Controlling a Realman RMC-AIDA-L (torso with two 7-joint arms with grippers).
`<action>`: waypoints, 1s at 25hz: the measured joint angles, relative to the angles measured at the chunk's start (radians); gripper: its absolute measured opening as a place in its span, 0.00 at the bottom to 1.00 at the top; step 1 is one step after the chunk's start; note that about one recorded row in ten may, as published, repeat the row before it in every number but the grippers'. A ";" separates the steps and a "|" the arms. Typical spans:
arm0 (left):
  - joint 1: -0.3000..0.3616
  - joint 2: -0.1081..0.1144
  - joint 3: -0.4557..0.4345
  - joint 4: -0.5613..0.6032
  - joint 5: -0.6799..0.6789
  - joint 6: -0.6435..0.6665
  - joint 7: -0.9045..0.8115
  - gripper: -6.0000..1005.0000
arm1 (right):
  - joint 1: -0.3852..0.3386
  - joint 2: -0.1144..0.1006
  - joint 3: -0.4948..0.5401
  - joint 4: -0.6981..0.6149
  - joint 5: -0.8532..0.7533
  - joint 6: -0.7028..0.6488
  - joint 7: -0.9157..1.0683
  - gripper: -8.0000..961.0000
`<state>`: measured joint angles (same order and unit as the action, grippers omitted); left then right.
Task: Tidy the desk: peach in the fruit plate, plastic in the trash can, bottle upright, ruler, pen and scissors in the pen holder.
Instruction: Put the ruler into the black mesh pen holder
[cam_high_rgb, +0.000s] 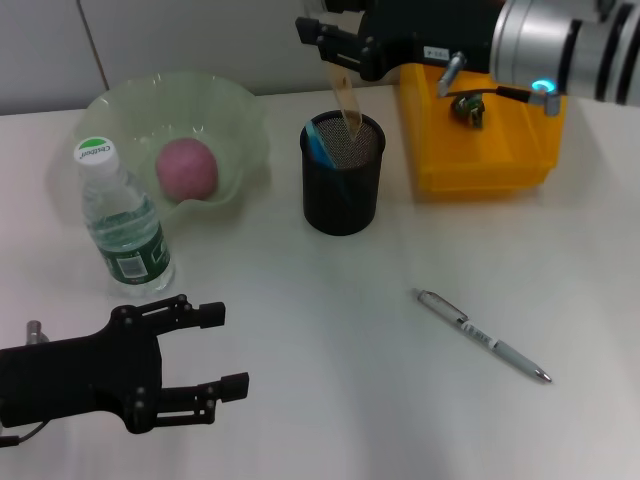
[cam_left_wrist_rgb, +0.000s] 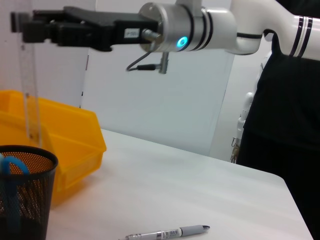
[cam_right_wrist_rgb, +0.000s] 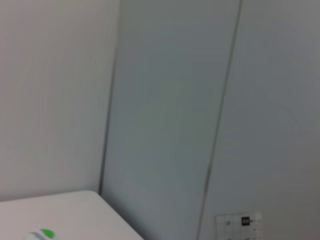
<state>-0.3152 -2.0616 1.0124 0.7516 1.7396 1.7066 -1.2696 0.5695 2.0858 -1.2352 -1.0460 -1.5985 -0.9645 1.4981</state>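
Landmark: the black mesh holder (cam_high_rgb: 343, 175) stands mid-desk; every place below is given from it.
Right gripper (cam_high_rgb: 330, 45): above and just behind the holder, its fingers closed on the upper end of the ruler; the left wrist view shows it too (cam_left_wrist_rgb: 32, 27), clamped on the strip's top.
Ruler (cam_high_rgb: 348, 103): a clear strip hanging nearly upright, its lower end at the holder's rim and just inside the opening; in the left wrist view (cam_left_wrist_rgb: 29, 95) the lower end hangs right above the mesh cup (cam_left_wrist_rgb: 22, 197).
Scissors (cam_high_rgb: 322, 146): blue handles showing inside the holder, against its left wall.
Pen (cam_high_rgb: 483, 335): lying flat on the desk (cam_high_rgb: 330, 330), in front of the holder and to its right, well apart from it.
Bottle (cam_high_rgb: 123, 222): upright, green cap on, to the holder's left.
Peach (cam_high_rgb: 186, 168): in the pale green plate (cam_high_rgb: 240, 115), left of the holder and behind the bottle.
Bin (cam_high_rgb: 480, 150): yellow, just to the holder's right, under the right arm.
Left gripper (cam_high_rgb: 215, 350): low over the desk, in front of the holder and far to its left, jaws spread wide and holding nothing.
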 joint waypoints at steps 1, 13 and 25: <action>0.000 0.000 0.000 0.000 0.000 0.000 0.000 0.84 | -0.001 0.000 -0.014 0.012 0.011 0.023 -0.012 0.40; -0.002 0.000 0.000 0.000 0.003 0.008 -0.001 0.84 | 0.025 -0.001 -0.035 0.211 0.198 0.079 -0.211 0.40; 0.000 0.001 -0.001 0.000 0.003 0.013 -0.004 0.84 | 0.025 -0.001 -0.033 0.326 0.279 0.089 -0.331 0.42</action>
<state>-0.3149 -2.0604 1.0113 0.7517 1.7426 1.7195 -1.2734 0.5943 2.0846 -1.2678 -0.7196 -1.3195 -0.8752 1.1667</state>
